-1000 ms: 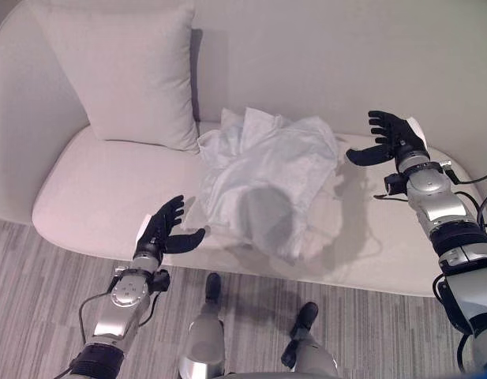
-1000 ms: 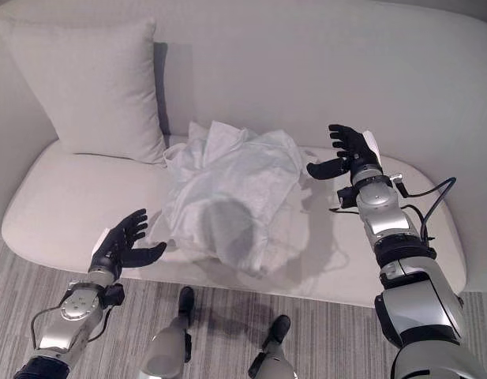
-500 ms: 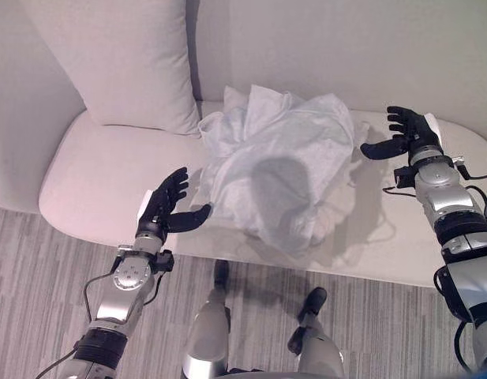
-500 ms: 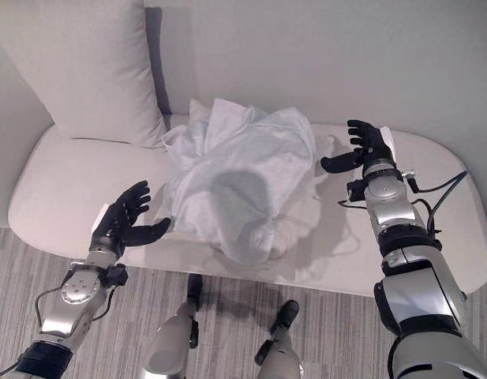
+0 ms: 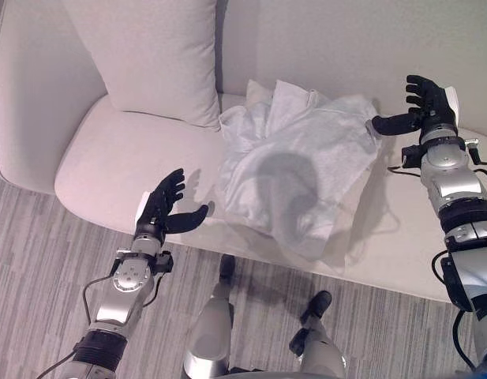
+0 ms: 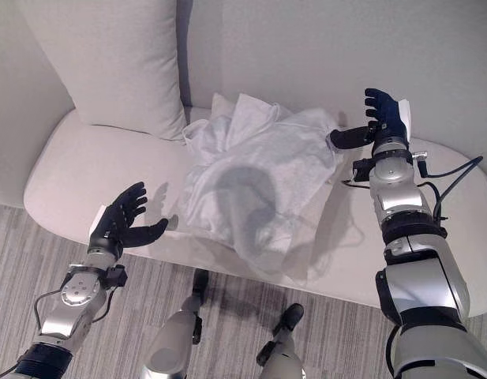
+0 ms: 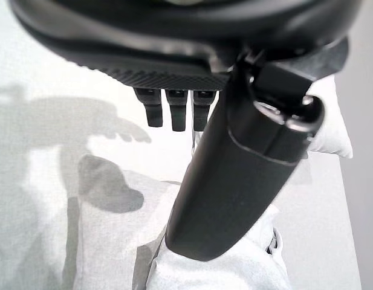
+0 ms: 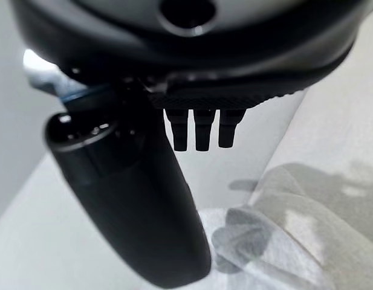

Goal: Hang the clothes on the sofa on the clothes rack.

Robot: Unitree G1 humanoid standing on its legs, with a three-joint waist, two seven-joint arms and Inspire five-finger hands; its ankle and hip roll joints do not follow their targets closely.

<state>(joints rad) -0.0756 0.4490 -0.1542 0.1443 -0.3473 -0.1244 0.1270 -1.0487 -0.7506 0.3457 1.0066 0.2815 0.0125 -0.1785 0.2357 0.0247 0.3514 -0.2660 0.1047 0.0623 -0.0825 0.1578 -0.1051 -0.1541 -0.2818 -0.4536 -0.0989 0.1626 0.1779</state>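
1. The right hand (image 5: 426, 106) has moved closer to the crumpled white shirt (image 5: 298, 170) at the sofa (image 5: 117, 158) seat's middle.
2. Left hand (image 5: 162, 213) hovers at the front edge; both hands' fingers spread, empty.
3. Nothing grasped or hung yet.

Soft overhead light; round shadow on clothes (image 5: 298, 181); wrist views blurred close up

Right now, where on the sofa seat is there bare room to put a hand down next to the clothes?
Bare seat lies on the sofa between the pillow and the front edge, left of the clothes, by the open left hand. A narrower strip lies right of the clothes, below the open right hand. The middle is crowded with crumpled cloth.
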